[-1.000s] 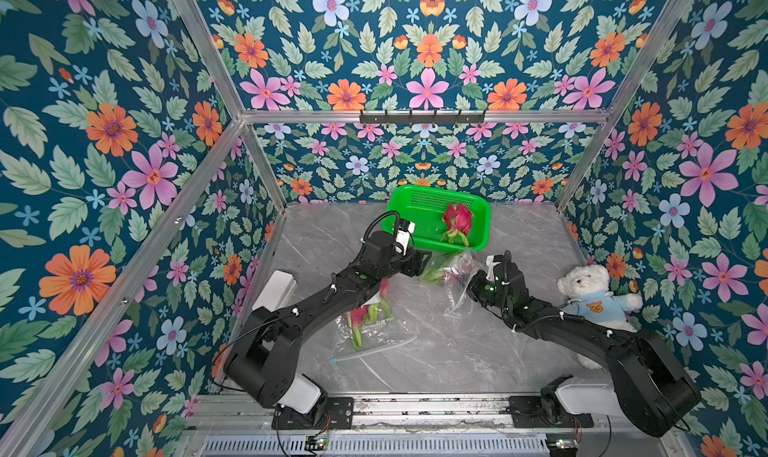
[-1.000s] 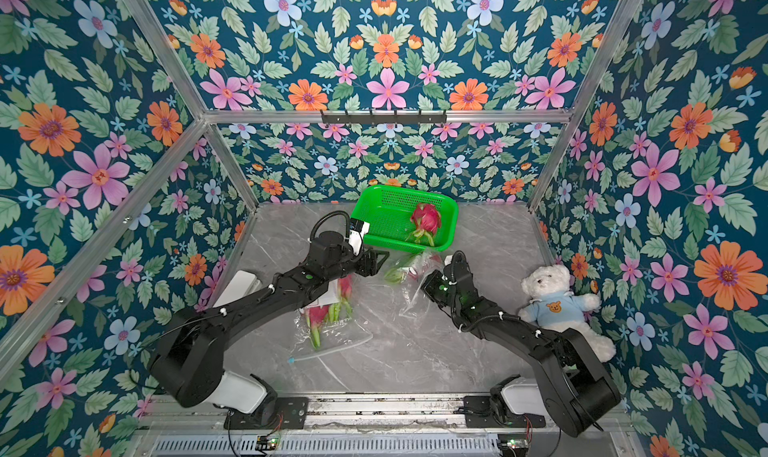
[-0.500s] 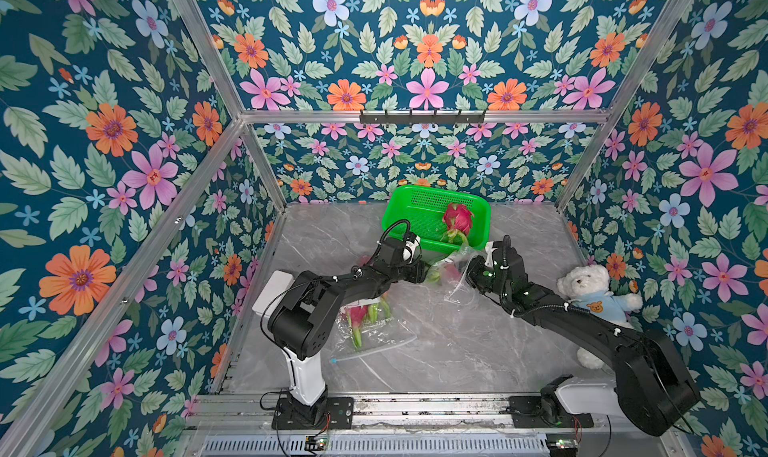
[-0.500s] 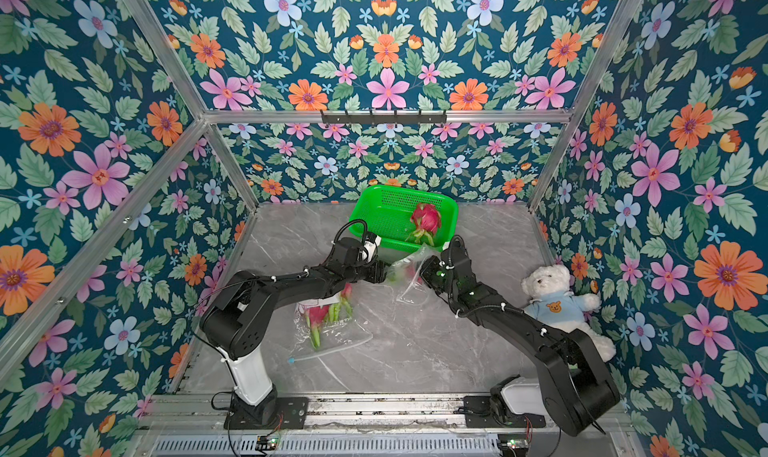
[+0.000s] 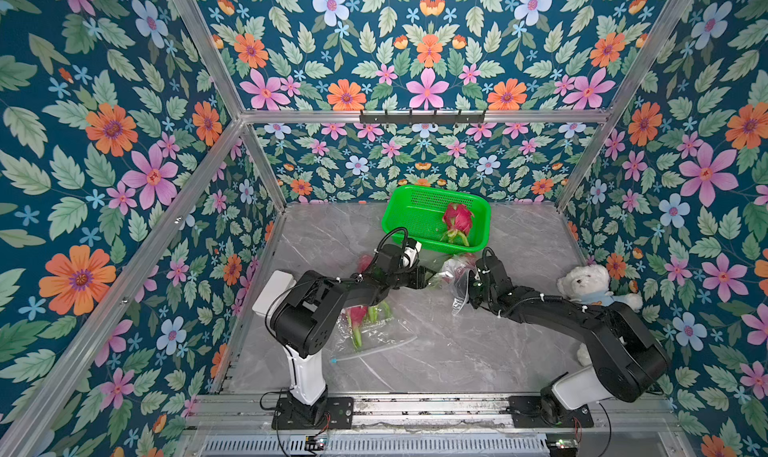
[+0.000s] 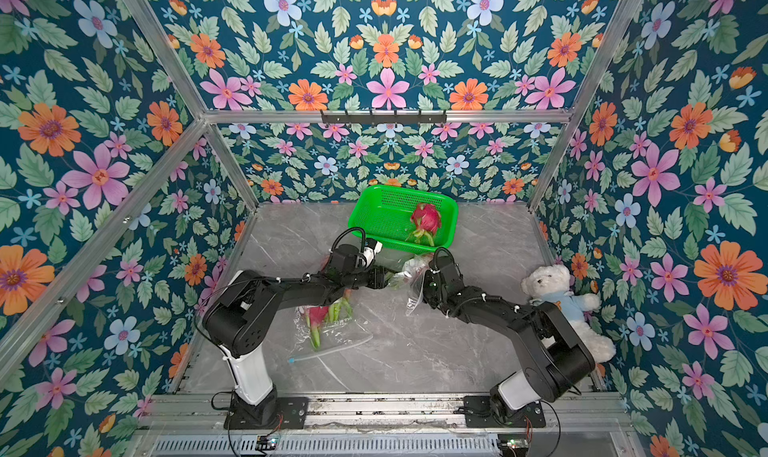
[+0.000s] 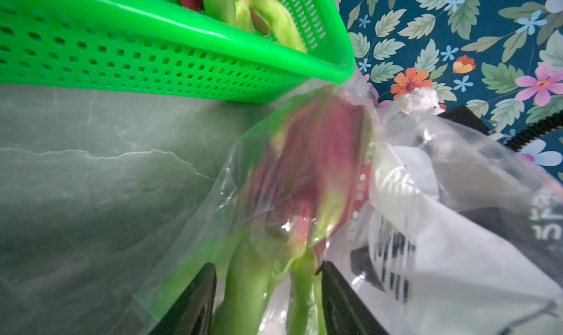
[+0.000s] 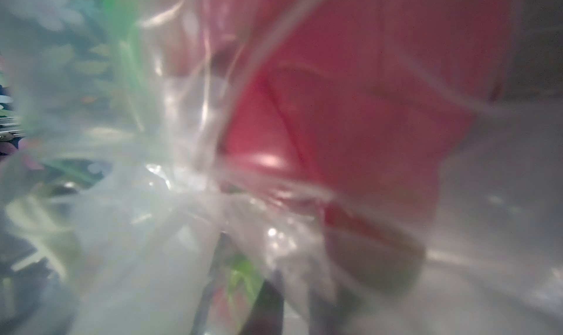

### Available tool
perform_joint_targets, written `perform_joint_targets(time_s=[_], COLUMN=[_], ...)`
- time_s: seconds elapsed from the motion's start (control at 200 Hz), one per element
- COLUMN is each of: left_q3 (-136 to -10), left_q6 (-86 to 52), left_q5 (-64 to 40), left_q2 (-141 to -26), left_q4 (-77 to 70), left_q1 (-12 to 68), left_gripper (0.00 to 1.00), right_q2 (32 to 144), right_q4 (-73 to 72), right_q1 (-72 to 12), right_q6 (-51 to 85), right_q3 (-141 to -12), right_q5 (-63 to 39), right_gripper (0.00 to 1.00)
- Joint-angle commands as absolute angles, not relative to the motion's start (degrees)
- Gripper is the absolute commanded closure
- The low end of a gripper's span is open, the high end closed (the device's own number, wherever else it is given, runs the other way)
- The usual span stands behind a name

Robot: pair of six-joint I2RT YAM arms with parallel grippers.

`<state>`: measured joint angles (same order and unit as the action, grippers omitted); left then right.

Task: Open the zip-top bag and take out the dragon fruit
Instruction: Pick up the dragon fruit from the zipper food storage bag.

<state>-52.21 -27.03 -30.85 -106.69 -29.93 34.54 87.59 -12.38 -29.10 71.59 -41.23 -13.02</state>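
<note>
left end effector (image 7: 268, 300): jaws apart, straddling the green scales of the bagged dragon fruit (image 7: 307, 166); only the left wrist view shows this. right end effector (image 5: 468, 282): buried in zip-top bag (image 7: 411, 272) film, grip unclear. Fruit's long axis runs toward the basket (image 7: 182, 29) corner just beside it, tips toward the left jaws. Open table (image 5: 457, 351) nearside.

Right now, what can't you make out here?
Right gripper: open or shut unclear; plastic blurs the right wrist view, the crumpled bag covers it in both top views.
Left gripper: left wrist view's edge cuts off whether its jaws touch the bagged scales.
Pink shape behind left arm, top view: too blurred.
</note>
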Motion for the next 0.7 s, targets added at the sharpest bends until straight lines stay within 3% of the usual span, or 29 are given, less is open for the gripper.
perform_joint_targets(time_s=[0.0,0.285,0.465,0.695], left_q3=[-51.6,-48.6,-47.9,-51.0], left_q6=[-30.5,-36.6,-38.2,-33.5], left_q5=[-34.5,-38.7,-40.3,-34.3], left_q2=[-107.5,-106.7,-104.3,-105.9], left_q4=[-35.3,-42.4,-43.9,-38.7], left_q1=[35.0,35.4,35.2,31.5], left_gripper=[0.44,0.46,0.46,0.47], right_q2=[89.5,91.8,94.4,93.5], right_q4=[-14.6,-14.9,-16.2,-17.2], right_q1=[-29.5,-30.8,-30.6,-29.8], right_q6=[73.7,78.4,79.1,79.3], right_q3=[-43.4,-42.6,-43.6,-42.4], right_q5=[-12.8,-4.8,-3.0,-2.6], right_gripper=[0.72,0.51,0.45,0.44])
